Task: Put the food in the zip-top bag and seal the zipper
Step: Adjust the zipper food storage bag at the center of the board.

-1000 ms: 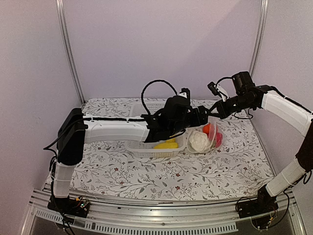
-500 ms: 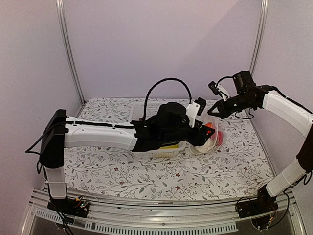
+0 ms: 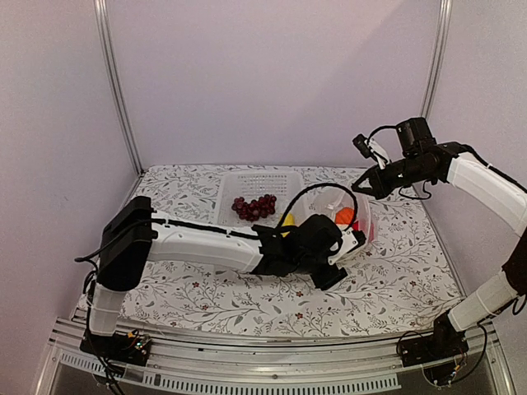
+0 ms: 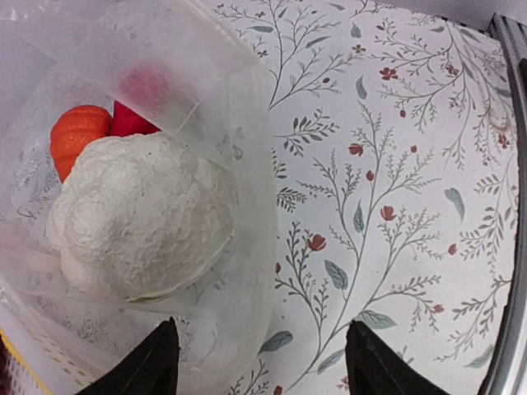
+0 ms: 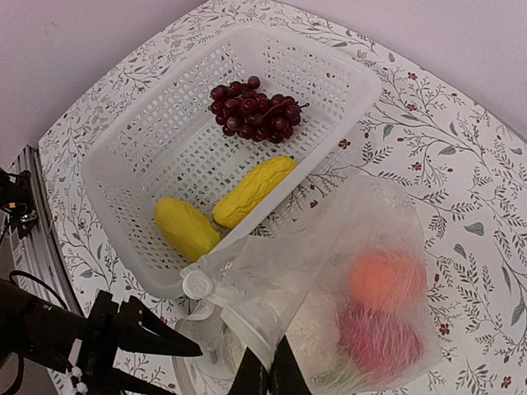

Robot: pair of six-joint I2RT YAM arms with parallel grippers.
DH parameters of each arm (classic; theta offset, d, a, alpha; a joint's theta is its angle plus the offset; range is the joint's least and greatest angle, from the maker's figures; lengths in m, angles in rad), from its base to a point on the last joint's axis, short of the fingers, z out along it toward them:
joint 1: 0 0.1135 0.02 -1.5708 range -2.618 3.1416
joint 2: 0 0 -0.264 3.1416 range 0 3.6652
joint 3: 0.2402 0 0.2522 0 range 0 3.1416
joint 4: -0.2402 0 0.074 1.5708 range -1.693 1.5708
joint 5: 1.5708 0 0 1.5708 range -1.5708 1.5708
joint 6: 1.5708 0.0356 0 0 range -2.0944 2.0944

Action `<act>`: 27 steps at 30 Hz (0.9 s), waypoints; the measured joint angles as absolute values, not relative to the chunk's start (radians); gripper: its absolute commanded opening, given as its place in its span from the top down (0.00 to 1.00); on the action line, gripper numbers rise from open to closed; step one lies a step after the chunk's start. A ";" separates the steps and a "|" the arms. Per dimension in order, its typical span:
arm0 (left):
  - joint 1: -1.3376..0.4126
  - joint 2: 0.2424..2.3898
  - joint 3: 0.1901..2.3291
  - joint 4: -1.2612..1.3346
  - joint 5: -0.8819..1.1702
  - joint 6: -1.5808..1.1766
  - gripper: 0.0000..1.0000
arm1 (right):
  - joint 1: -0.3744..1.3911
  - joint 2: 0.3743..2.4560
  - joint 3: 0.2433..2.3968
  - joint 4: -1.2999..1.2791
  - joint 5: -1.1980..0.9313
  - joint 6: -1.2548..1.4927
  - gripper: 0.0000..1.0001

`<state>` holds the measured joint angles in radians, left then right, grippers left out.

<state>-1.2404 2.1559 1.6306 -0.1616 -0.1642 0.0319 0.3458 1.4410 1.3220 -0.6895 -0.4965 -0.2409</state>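
Note:
The zip-top bag [image 3: 359, 224] lies right of the basket and holds the white cauliflower [image 4: 140, 222], the orange pumpkin [image 4: 78, 136] and the red pepper [image 4: 132, 119]. My right gripper [image 5: 266, 377] is shut on the bag's mouth edge at the zipper [image 5: 239, 325] and holds it lifted; from above it [image 3: 360, 188] is over the bag. My left gripper [image 4: 263, 366] is open and empty, low at the bag's near side [image 3: 346, 245]. The grape bunch [image 5: 255, 111] and two yellow pieces [image 5: 251, 191] [image 5: 185, 228] lie in the basket.
The white perforated basket [image 3: 239, 179] stands mid-table, left of the bag. A small white round slider [image 5: 198, 284] sits at the end of the bag's mouth. The floral tablecloth [image 4: 395, 164] spreads to the right and front.
My left arm has moved from over the basket toward the front and down to the bag's near side. The grapes in the basket now show. My right gripper has kept holding the bag's edge.

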 measured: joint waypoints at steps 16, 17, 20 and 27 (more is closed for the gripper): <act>-1.240 2.219 1.684 -0.149 -0.325 0.204 0.71 | 0.346 1.441 1.301 -0.694 -0.513 -0.248 1.00; -1.240 2.220 1.687 -0.148 -0.327 0.215 0.72 | 0.346 1.441 1.300 -0.694 -0.513 -0.248 1.00; -1.240 2.223 1.700 -0.147 -0.327 0.239 0.76 | 0.346 1.441 1.300 -0.694 -0.513 -0.248 1.00; -1.241 2.233 1.720 -0.142 -0.276 0.294 0.92 | 0.346 1.441 1.300 -0.694 -0.513 -0.249 1.00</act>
<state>-1.2407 2.2330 1.7195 -0.1425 -0.2760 0.2943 0.3458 1.4414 1.2999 -0.6937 -0.5129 -0.2489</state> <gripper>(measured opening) 0.173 0.007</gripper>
